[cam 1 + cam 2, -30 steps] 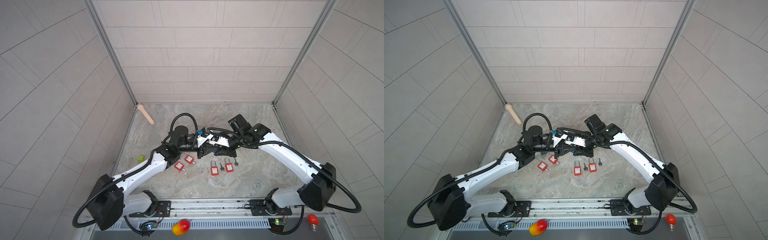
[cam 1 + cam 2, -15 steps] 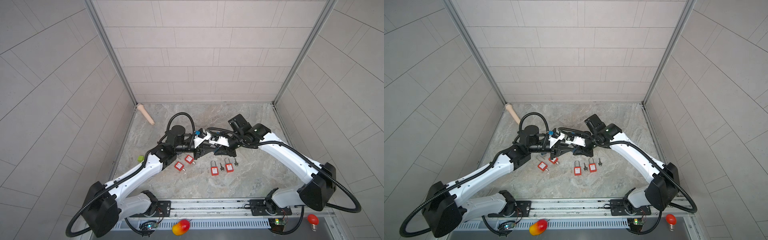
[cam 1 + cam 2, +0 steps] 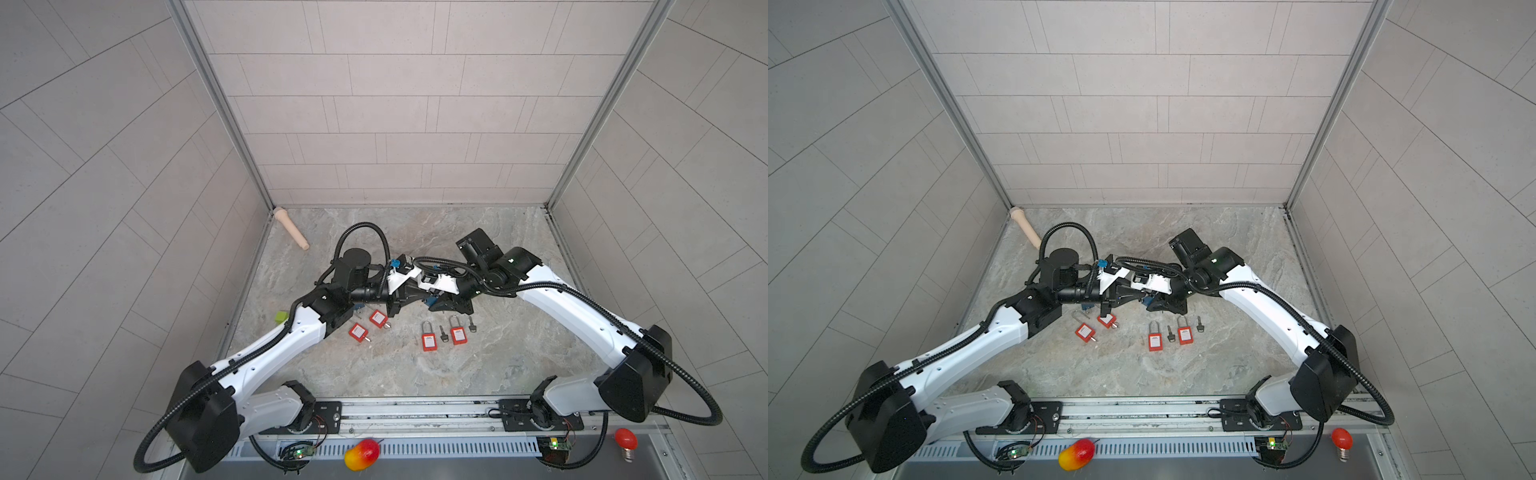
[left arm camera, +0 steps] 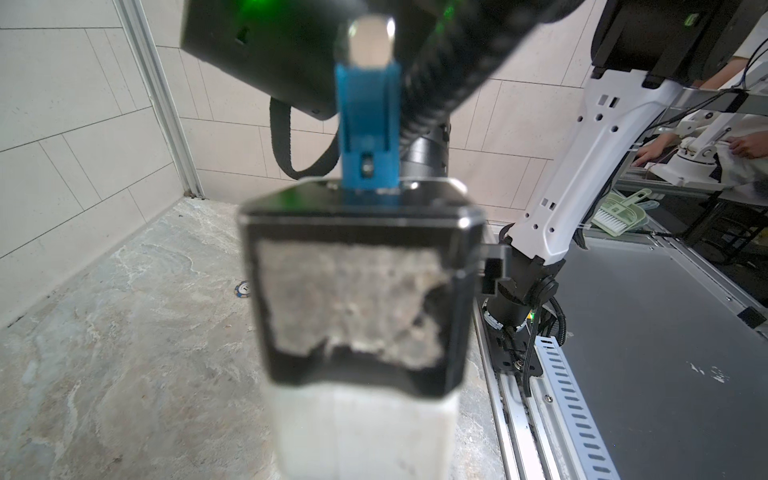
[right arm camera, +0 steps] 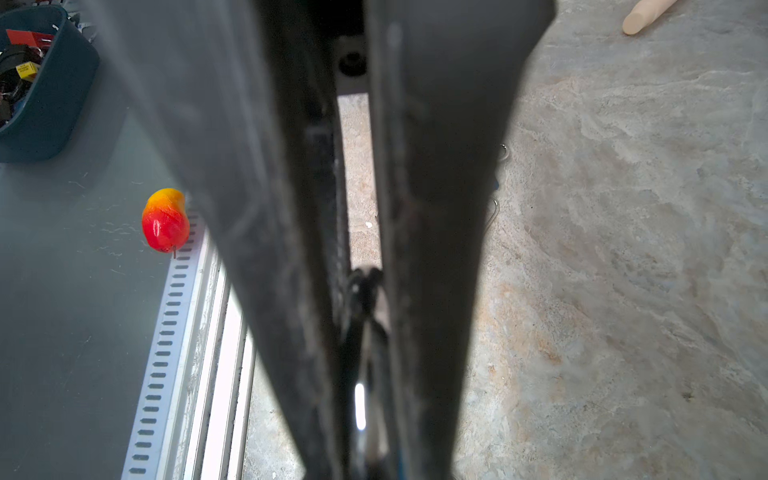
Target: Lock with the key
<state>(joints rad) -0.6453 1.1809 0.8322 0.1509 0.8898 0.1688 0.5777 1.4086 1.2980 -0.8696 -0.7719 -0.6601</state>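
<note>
In both top views my two grippers meet tip to tip above the middle of the marble floor. My right gripper (image 3: 433, 298) (image 3: 1149, 300) is shut on a blue padlock (image 4: 368, 124), whose end faces my left gripper (image 3: 422, 293) (image 4: 361, 216). The left gripper is shut right against that end. Whether a key sits between its fingers is hidden. Red padlocks lie below the grippers (image 3: 358, 332) (image 3: 378, 319) (image 3: 429, 340) (image 3: 458, 334). Two loose keys (image 3: 444, 332) (image 3: 471, 324) lie between and beside the right pair.
A wooden peg (image 3: 291, 228) lies in the back left corner, and a green block (image 3: 281, 318) sits by the left wall. A toy fruit (image 3: 361, 454) and a red bulb (image 3: 625, 440) rest on the front ledge. Tiled walls enclose three sides.
The left gripper's jaws have closed. The left arm's shoulder and elbow swung a little to the left. The right arm has not moved.
</note>
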